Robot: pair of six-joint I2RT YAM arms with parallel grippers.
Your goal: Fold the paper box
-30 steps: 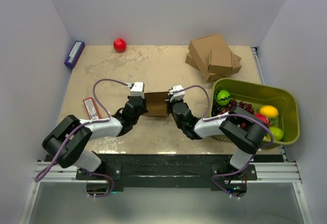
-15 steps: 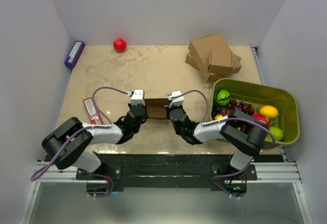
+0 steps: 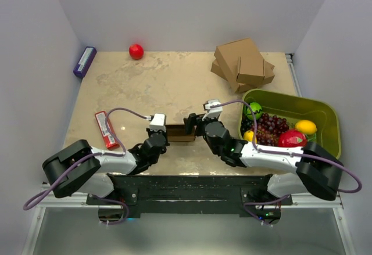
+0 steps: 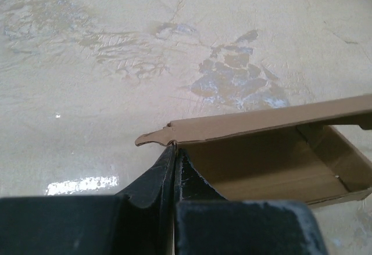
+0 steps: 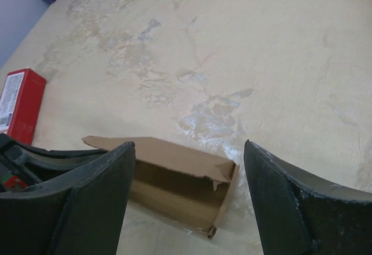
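The paper box (image 3: pixel 179 133) is a small brown tray of thin cardboard lying on the table between the two arms. The left wrist view looks into its hollow inside (image 4: pixel 273 162), with a long flap standing over the far wall. My left gripper (image 4: pixel 174 150) is shut on the box's left end wall, its fingers pressed flat together on the cardboard, and from above it (image 3: pixel 161 130) sits at the box's left end. My right gripper (image 5: pixel 189 146) stands wide open just above the box (image 5: pixel 174 182), touching nothing. It (image 3: pixel 193 122) hangs over the box's right end.
A stack of bigger brown cardboard boxes (image 3: pixel 243 63) lies at the back right. A green bin (image 3: pixel 290 99) of fruit stands at the right. A red packet (image 3: pixel 105 129) lies left of the left arm, with a purple box (image 3: pixel 85 61) and a red ball (image 3: pixel 136 51) at the back.
The right gripper has opened and let go of the box's right end. Both grippers and the box have shifted nearer the front edge, and the right arm has swung out to the right.
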